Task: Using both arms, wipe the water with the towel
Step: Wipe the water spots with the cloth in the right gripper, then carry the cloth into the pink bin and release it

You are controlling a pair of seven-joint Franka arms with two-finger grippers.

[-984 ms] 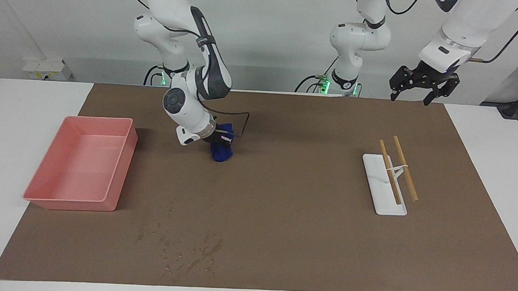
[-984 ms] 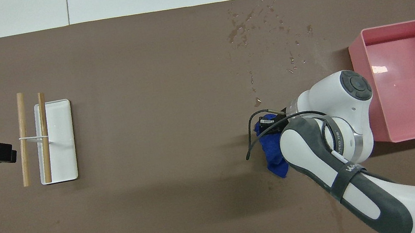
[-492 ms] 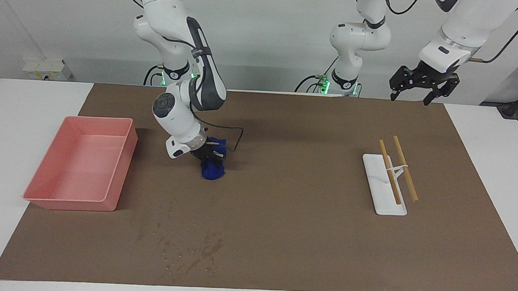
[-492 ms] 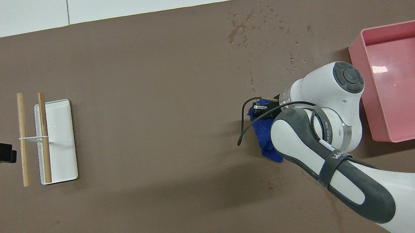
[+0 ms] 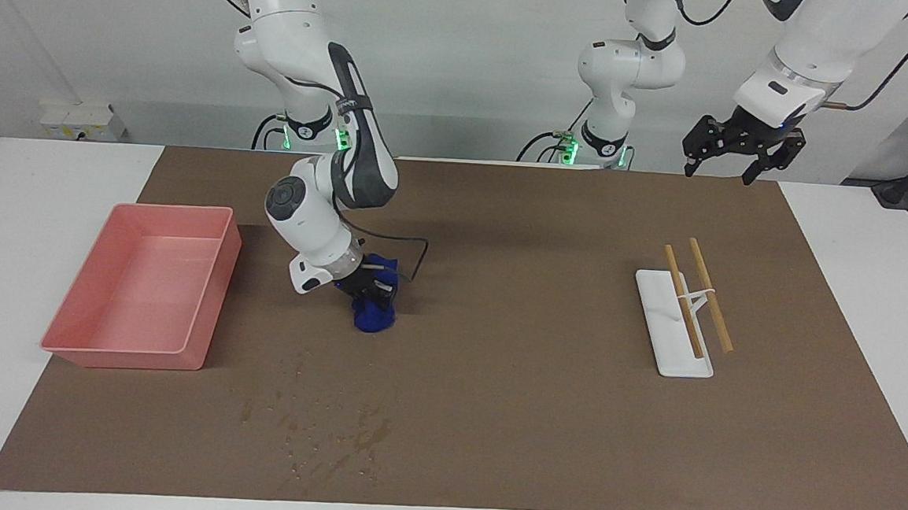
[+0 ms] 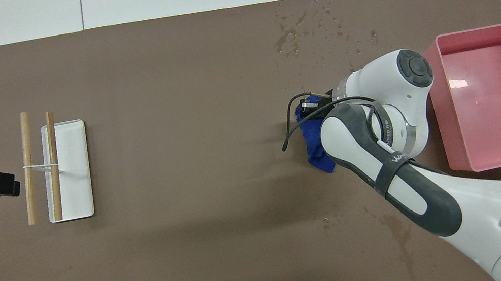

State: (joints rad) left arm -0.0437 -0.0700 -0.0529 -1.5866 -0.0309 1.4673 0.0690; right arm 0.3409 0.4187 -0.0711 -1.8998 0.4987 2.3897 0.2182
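Facing view: the right gripper (image 5: pixel 371 289) has its jaws closed tight on a crumpled dark blue cloth towel (image 5: pixel 374 315), pressing it down onto the brown mat (image 5: pixel 509 384) covering the worktop, beside the shallow pink plastic bin (image 5: pixel 140 291). Scattered water droplets (image 5: pixel 325 432) lie on the mat farther from the robots than the towel. The left gripper (image 5: pixel 732 158) waits raised over the mat's edge at the left arm's end, jaws spread wide and empty. A white rectangular tray with two wooden sticks (image 5: pixel 683 316) sits below it.
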